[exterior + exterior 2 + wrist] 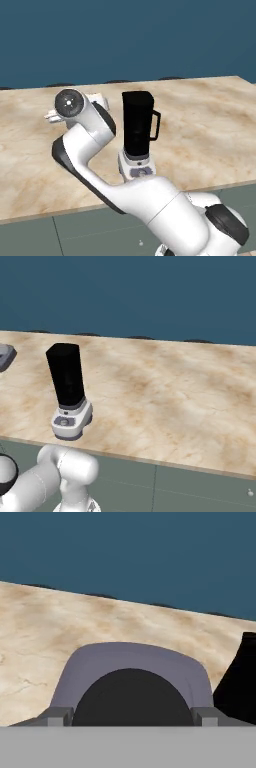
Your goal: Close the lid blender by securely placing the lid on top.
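Note:
The lid (131, 657), a grey rounded cap with a dark round knob, lies right in front of the hand camera. My gripper (131, 716) straddles the knob, and each of the fingertips (57, 716) rests against one side of it. In the right base view the lid (4, 356) sits low over the counter at the far left edge. I cannot tell whether it is lifted off the surface. The blender (137, 130) (66, 381) stands upright near the counter's front edge with its jar top uncovered. Its black jar (242, 682) is to the right of the lid.
The marbled counter (165, 396) stretches wide to the blender's right, with a dark blue wall behind it. My own white forearm and wrist (70, 102) stand just left of the jar and cover the hand in the left base view.

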